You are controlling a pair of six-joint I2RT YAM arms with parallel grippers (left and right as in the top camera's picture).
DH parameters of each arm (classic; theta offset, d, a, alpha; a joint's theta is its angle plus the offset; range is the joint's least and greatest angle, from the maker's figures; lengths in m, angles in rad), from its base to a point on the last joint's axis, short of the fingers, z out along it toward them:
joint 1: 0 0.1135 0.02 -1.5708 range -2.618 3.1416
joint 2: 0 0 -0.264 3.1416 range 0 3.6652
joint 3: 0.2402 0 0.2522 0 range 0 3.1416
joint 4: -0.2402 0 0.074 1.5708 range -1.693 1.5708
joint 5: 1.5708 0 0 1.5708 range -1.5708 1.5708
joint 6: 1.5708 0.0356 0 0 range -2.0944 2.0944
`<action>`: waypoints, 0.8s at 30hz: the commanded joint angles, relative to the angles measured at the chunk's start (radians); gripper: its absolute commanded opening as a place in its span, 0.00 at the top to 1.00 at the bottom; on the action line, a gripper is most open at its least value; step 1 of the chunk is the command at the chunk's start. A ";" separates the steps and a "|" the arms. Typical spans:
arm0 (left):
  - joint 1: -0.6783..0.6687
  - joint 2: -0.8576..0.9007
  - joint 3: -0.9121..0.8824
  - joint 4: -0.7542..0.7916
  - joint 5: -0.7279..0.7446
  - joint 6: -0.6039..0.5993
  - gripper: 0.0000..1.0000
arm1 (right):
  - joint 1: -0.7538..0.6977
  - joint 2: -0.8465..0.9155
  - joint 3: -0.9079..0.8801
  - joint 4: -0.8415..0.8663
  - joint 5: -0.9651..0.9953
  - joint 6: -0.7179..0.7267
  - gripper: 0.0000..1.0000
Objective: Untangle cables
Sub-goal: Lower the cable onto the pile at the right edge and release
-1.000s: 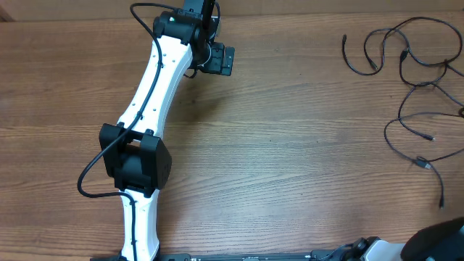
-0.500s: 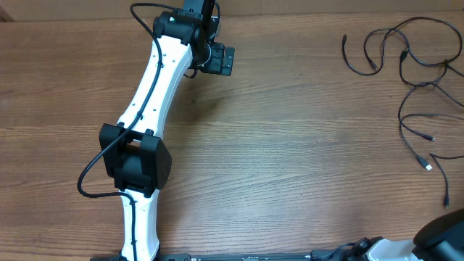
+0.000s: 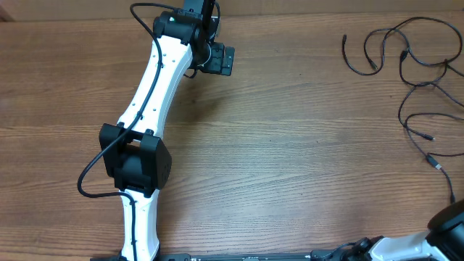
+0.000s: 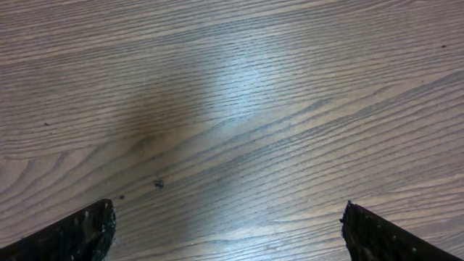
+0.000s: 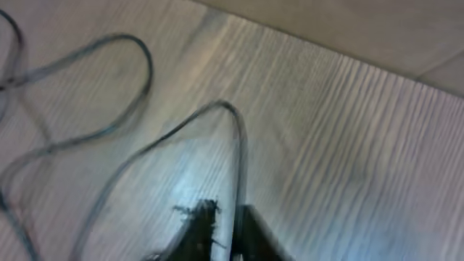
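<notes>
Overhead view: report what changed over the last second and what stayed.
The cables had their lower loop pulled out rightward as the right arm drew off that way, a strand between the fingers of the right end effector. Their upper loops, the left arm and the open left end effector did not move.

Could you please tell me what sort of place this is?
Probably a robotics lab bench: a wood-grain table, a white-and-black robot arm reaching across it, and thin black cables lying loose.

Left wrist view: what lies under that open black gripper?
Only bare brown wood-grain table shows beneath the left gripper, with tiny dark specks. The wood directly under its fingers is bare.
</notes>
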 commanded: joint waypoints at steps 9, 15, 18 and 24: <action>-0.002 0.005 0.004 0.000 0.000 -0.003 0.00 | -0.048 0.029 -0.003 0.008 -0.108 -0.011 0.00; -0.002 0.005 0.004 0.000 0.000 -0.003 0.01 | -0.047 0.020 -0.001 -0.013 -0.231 -0.017 0.00; -0.001 0.005 0.004 0.000 0.000 -0.003 0.00 | -0.040 -0.007 -0.001 -0.014 -0.348 -0.057 0.00; -0.002 0.005 0.004 0.000 0.000 -0.003 0.00 | 0.026 -0.111 -0.001 -0.031 -0.397 -0.083 0.00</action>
